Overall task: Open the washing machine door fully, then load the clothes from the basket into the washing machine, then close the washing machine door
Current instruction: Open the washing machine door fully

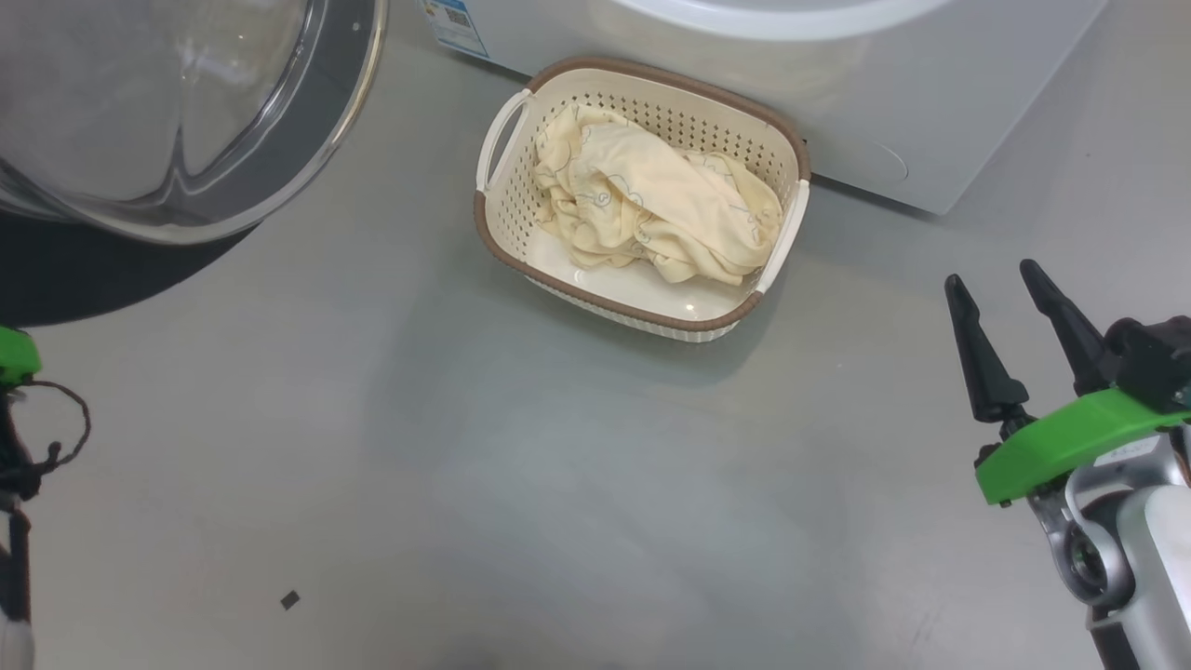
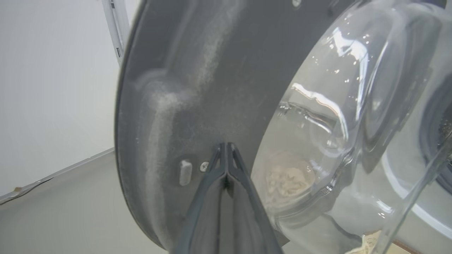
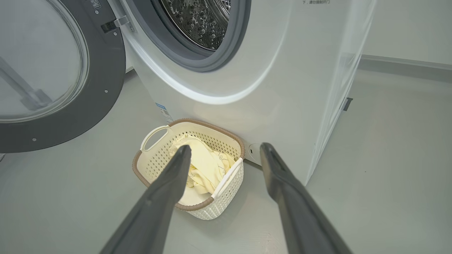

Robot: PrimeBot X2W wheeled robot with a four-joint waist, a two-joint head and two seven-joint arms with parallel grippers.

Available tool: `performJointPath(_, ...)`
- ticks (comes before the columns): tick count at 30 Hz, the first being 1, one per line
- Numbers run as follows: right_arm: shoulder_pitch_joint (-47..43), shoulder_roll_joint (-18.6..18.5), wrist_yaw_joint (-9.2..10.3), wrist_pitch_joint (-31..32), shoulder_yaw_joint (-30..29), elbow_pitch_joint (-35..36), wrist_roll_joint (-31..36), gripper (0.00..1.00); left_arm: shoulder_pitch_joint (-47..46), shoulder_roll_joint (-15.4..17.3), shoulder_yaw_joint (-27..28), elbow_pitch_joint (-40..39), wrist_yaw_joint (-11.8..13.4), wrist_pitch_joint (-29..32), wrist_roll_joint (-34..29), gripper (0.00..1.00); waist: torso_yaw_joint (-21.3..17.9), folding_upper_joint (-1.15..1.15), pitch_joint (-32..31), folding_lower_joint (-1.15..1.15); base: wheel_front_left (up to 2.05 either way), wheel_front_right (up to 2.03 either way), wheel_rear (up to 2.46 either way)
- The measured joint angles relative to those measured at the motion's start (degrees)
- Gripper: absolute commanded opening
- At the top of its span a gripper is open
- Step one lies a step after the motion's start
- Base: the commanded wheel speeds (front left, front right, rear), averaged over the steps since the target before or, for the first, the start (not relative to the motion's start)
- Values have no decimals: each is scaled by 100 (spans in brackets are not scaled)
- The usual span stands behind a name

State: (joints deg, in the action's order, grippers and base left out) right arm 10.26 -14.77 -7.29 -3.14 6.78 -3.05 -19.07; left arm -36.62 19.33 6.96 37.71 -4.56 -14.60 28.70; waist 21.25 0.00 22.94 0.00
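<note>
The washing machine door (image 1: 167,102) stands swung open at the upper left of the head view, its glass bowl bulging toward me. My left gripper (image 2: 226,145) is shut and empty, its tips right at the door's grey inner ring (image 2: 197,88); contact is unclear. The cream basket (image 1: 507,200) sits on the floor against the white washing machine (image 1: 837,93), with the pale yellow clothes (image 1: 651,200) heaped inside. My right gripper (image 1: 991,274) hangs open and empty to the basket's right. In the right wrist view the right gripper (image 3: 225,146) points at the basket (image 3: 155,158), the clothes (image 3: 204,165) and the open drum (image 3: 197,17).
Grey floor spreads in front of the basket, with a small dark speck (image 1: 290,600) at the lower left. A blue label (image 1: 456,23) is low on the machine's front. A white wall (image 2: 53,88) and skirting lie beyond the door.
</note>
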Motion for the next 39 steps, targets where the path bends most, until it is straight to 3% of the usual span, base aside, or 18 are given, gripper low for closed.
performJointPath(5, 20, -112, 0, 123, -60, 141, 52, 100, -290, 147, 143, 342, -94, 0, -18, 0, 50, 0, 134, 0, 0, 0, 0)
performJointPath(16, 22, -138, 0, 216, -77, 233, 98, 100, -475, 156, 286, 570, -148, 0, -307, 0, 112, 0, 201, 0, 0, 0, 0)
performJointPath(31, 20, -16, 0, 18, 93, -82, 23, 100, -364, 149, 365, 622, -254, -1, -605, 0, 29, 0, -353, 0, 0, 0, 0)
performJointPath(39, 17, 118, 0, -212, 132, -337, -69, 100, 9, 47, -175, 321, -272, -1, -854, 0, -64, 0, -740, 0, 0, 0, 0)
